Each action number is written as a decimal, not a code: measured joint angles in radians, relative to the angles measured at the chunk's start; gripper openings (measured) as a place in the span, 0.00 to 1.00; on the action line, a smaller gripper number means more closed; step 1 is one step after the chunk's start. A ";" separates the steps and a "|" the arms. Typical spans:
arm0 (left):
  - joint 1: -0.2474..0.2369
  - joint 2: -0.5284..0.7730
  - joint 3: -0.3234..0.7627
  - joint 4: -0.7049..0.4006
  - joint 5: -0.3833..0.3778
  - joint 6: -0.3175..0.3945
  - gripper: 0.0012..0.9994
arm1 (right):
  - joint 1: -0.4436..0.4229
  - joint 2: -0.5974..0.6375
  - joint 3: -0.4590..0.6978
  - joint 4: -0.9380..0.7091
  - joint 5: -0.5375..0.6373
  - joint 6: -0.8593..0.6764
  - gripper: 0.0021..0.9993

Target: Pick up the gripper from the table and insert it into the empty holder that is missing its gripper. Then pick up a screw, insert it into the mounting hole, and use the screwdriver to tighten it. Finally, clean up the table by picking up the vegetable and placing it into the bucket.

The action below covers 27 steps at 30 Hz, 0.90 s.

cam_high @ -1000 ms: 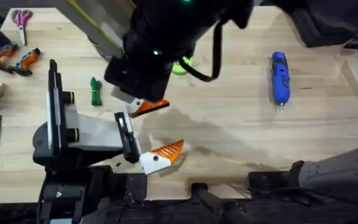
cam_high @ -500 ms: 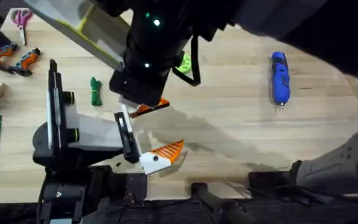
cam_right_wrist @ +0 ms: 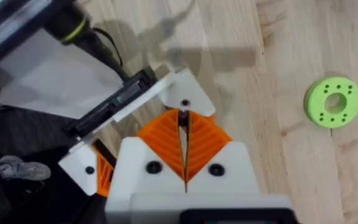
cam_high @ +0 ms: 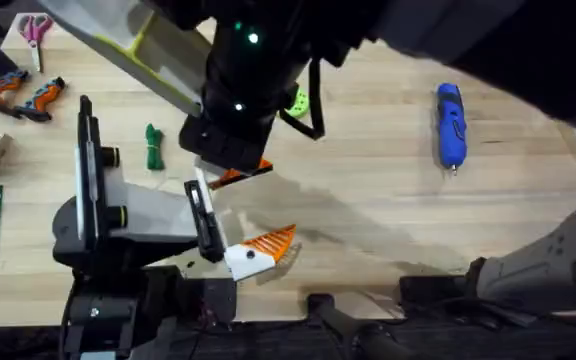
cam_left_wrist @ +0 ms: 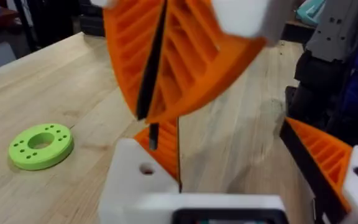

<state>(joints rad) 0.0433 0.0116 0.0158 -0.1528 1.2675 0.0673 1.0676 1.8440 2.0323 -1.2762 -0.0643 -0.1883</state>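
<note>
One relation matters for us: right fingers (cam_right_wrist: 184, 163) are pinched on the screw (cam_high: 240, 172), sitting just above the holder (cam_right_wrist: 182, 99); the left arm's fingers (cam_left_wrist: 194, 208), held apart, clutch nothing.

Right tool (cam_right_wrist: 184, 146) pads pressed together, hovering over left tool (cam_high: 230, 222).

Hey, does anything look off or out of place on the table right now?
The left hand is matched: both fingers are white with an orange pad. The right hand pinches a screw right over the mounting hole in one of those fingers. Nothing looks spilled or broken.
</note>
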 joint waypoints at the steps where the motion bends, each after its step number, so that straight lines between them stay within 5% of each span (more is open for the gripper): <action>1: 0.000 0.000 0.000 0.000 0.000 0.000 0.99 | 0.000 0.002 0.000 0.003 0.000 0.000 0.00; 27: 0.000 0.000 0.000 0.000 0.000 0.000 0.99 | -0.013 0.039 0.000 0.001 0.000 0.000 0.00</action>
<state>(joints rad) 0.0433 0.0116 0.0158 -0.1528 1.2675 0.0673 1.0542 1.8828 2.0323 -1.2755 -0.0643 -0.1883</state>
